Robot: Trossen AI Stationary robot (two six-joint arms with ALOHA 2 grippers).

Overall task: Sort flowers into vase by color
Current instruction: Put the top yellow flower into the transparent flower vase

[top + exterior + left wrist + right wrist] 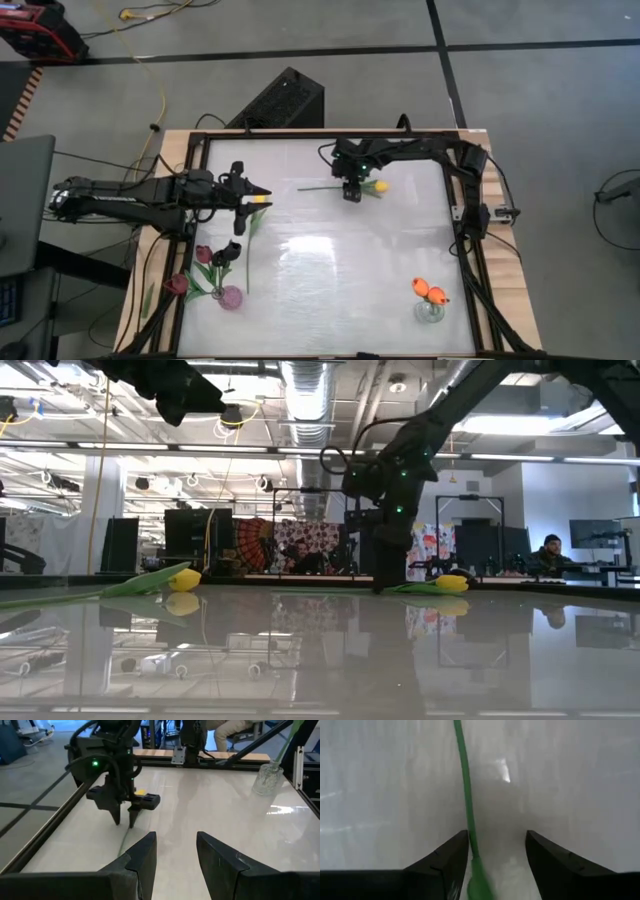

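At the near edge of the desk (330, 290) stand two vases. The purple vase (231, 297) on the left side holds dark red flowers (204, 254). The clear vase (430, 312) on the right side holds orange flowers (430, 293).

Farther back on the left, the left hand (262, 190) hangs over the desk with its two fingers open and nothing in them. A yellow flower (259, 200) lies flat on the desk just under its tips, and its green stem runs toward the near edge. In the low view this flower (184, 579) rests on the shiny top and the hand is up above it, not touching.

Farther back still, near the middle of the far side, the right hand (351, 195) points down at the desk. Another yellow tulip (380, 186) lies there, its head just to the right of the hand and its thin stem (318, 187) stretching left. The right wrist view shows the green stem (465, 785) running between the two open fingers (445, 857), close to one of them. The fingers are not closed on it
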